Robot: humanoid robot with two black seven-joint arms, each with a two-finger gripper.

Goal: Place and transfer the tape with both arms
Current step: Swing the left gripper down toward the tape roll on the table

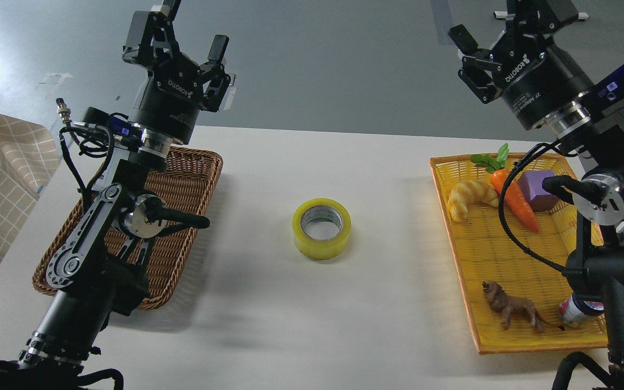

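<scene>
— What do you see on the left?
— My left pincer [190,40] is up high, spread wide, holding nothing.
— And then?
— The tape [322,228] lies flat mid-tabletop [268,303]. My right pincer [499,27] is up, spread wide, bare too.

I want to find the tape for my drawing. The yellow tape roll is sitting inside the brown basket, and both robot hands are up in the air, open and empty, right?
Not quite. The head view shows the tape lying flat on the bare white table, between the brown basket and the yellow tray. The rest holds: the left gripper and right gripper are raised, open and empty.
</scene>
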